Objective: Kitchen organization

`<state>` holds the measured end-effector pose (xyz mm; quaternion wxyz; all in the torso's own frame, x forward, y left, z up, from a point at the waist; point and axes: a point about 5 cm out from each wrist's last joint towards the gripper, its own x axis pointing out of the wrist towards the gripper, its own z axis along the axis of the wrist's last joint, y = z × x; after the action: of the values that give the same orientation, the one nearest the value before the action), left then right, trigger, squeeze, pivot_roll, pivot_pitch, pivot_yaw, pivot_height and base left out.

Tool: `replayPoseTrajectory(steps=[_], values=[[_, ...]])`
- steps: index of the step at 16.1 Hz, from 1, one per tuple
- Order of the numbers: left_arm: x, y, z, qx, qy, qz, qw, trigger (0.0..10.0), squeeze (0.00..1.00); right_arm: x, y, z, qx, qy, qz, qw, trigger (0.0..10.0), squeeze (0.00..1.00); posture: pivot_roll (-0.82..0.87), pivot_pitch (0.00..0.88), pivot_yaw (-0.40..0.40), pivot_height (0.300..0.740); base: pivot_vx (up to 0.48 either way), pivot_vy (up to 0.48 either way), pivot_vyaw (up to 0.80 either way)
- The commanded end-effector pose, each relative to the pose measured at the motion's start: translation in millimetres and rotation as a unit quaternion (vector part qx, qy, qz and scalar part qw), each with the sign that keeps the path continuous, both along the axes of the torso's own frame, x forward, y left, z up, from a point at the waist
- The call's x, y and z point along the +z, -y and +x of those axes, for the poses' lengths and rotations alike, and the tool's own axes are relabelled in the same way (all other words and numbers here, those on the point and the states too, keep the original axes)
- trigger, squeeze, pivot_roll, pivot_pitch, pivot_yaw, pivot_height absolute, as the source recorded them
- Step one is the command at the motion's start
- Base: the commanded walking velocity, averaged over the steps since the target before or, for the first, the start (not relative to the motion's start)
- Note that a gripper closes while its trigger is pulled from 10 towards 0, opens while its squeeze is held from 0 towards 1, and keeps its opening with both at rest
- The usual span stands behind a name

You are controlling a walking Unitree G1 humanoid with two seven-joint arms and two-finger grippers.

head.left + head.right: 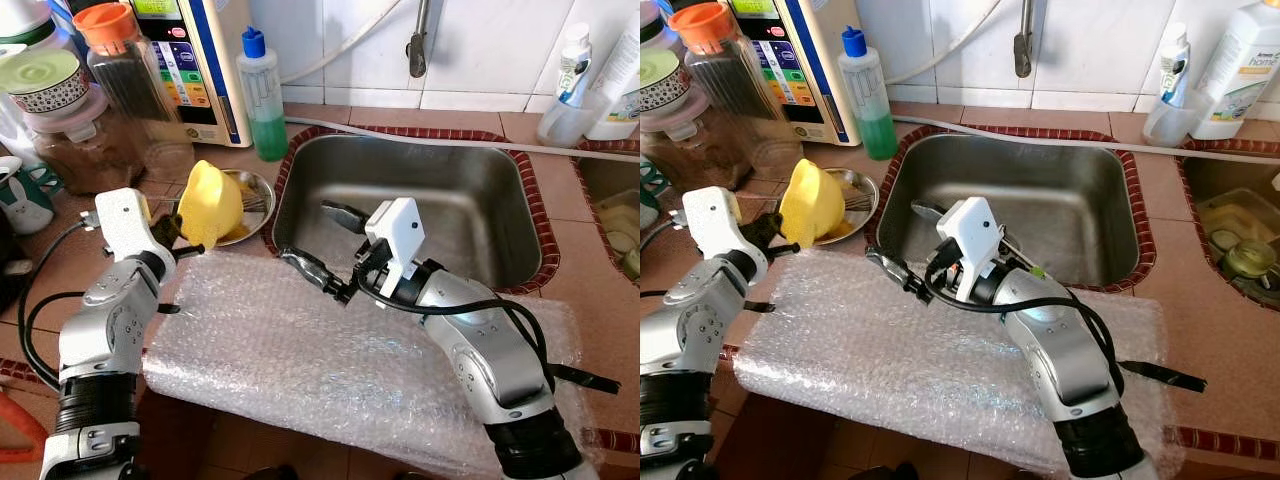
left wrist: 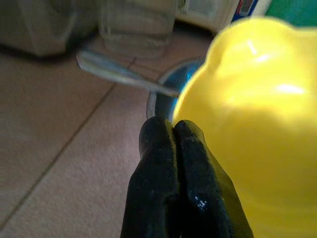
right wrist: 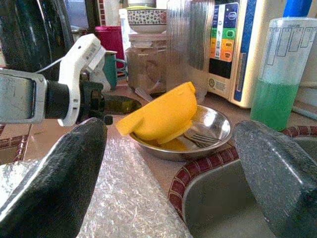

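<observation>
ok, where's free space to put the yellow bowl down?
Bubble wrap in front of the sink is bare between the arms. The sink floor is free too. Crowded: back-left corner with jars, soap bottle and metal dish under the yellow bowl.

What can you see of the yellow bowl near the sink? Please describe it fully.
The yellow bowl looks like smooth, glossy plastic with a wavy rim. It is tilted steeply on its side, its lower edge resting in the shallow metal dish, where a fork also lies. The left hand is shut on its rim with both black fingers pressed together. It sits on the counter left of the sink, by the bubble wrap.
</observation>
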<state>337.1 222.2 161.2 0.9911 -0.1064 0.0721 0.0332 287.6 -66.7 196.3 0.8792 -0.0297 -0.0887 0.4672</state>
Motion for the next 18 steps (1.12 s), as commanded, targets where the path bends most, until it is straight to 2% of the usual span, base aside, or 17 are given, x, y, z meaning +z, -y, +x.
replayPoseTrajectory(steps=[1,2,3,4,5,6,8,12,15,18], values=[[3.9,-4.9,-2.2,0.014,0.012,0.016,1.0,0.0,0.0,1.7,-1.2,1.2,0.0,0.006,-0.001,1.0,10.0,1.0,-0.16,0.134,0.103,0.74,0.0,0.0,0.0],[5.8,-3.8,-1.8,0.013,0.019,0.017,1.0,0.0,0.0,1.7,-1.1,1.3,0.0,0.007,-0.001,1.0,10.0,1.0,-0.16,0.133,0.103,0.74,0.0,0.0,0.0],[8.2,-0.9,-1.6,0.007,0.029,0.019,0.999,5.5,0.0,1.8,-1.1,1.5,-0.001,0.007,0.0,1.0,10.0,1.0,-0.16,0.133,0.103,0.74,0.0,0.0,0.0],[15.4,8.0,-1.1,-0.012,0.062,0.0,0.998,10.0,0.18,1.8,-1.1,1.6,-0.001,0.008,0.0,1.0,10.0,1.0,-0.16,0.131,0.105,0.74,0.0,0.0,0.0],[17.6,11.4,-1.6,-0.019,0.068,0.002,0.997,10.0,1.0,1.8,-1.1,1.8,-0.002,0.008,0.0,1.0,10.0,1.0,-0.16,0.131,0.105,0.74,0.0,0.0,0.0],[22.7,19.6,-2.1,-0.045,0.093,0.006,0.995,10.0,1.0,1.8,-1.0,1.9,-0.003,0.009,0.001,1.0,10.0,1.0,-0.16,0.132,0.106,0.74,0.0,0.0,0.0],[29.1,22.1,-1.9,-0.062,0.114,0.013,0.991,10.0,1.0,1.8,-1.1,2.1,-0.003,0.008,0.002,1.0,10.0,1.0,-0.16,0.131,0.106,0.74,0.0,0.0,0.0],[27.1,19.3,0.3,-0.061,0.109,0.009,0.992,10.0,1.0,1.8,-1.5,2.5,-0.004,0.009,0.002,1.0,10.0,1.0,-0.16,0.134,0.106,0.74,0.0,0.0,0.0],[18.4,12.1,0.1,-0.045,0.09,0.025,0.995,10.0,1.0,2.1,-0.8,2.1,-0.005,0.009,0.003,1.0,10.0,1.0,-0.16,0.134,0.106,0.74,0.0,0.0,0.0],[13.8,5.3,-3.1,-0.052,0.079,0.041,0.995,10.0,1.0,0.8,-3.3,-0.4,0.002,0.005,0.004,1.0,10.0,1.0,-0.16,0.136,0.108,0.74,0.0,0.0,0.0]])
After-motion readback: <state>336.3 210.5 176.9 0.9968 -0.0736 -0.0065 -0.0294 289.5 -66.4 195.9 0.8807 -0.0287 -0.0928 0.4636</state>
